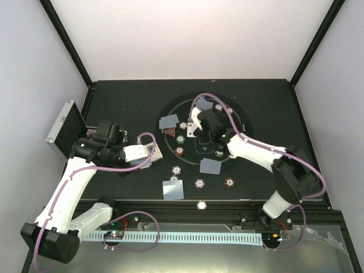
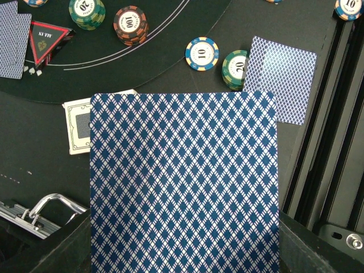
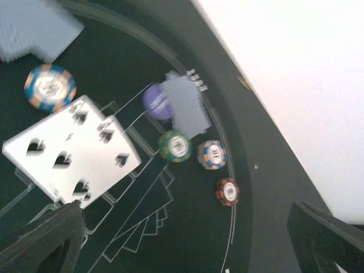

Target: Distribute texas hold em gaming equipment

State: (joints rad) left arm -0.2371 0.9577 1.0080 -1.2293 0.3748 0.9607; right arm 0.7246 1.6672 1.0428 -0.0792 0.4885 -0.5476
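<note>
My left gripper is shut on a blue diamond-backed playing card that fills the left wrist view, well above the table. Its dark fingers show only at the bottom corners. My right gripper hovers open over the round mat with nothing between its fingers. A face-up spades card lies flat on the mat's printed card outlines just beside its left finger. Nearby lie a purple disc, a green chip, a blue-orange chip and a red-brown chip.
The silver ribbed case stands open at the far left, its latch close under my left wrist. A red triangle marker, face-down cards and chips ring the mat. A blue-orange chip sits on the front rail.
</note>
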